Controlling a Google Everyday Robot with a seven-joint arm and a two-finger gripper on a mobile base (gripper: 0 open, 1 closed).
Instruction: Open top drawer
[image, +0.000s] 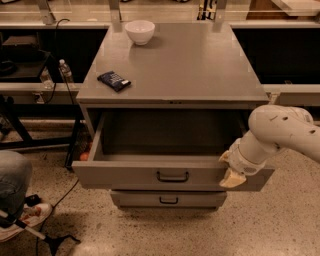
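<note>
We note the hand (231, 169) at the right end of the top drawer (125, 176) front, against its upper edge; it is still open, closing. The drawer stands well out, pull handle (172, 176) left of the hand. Far up-left, on the cabinet surface (200, 65): white bowl (139, 31), dark packet (114, 80). Lower drawer (168, 199) below-left, shut.

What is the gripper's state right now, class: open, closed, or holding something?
Gripper: at the right end of the pulled-out top drawer's front; still open, closing.
</note>
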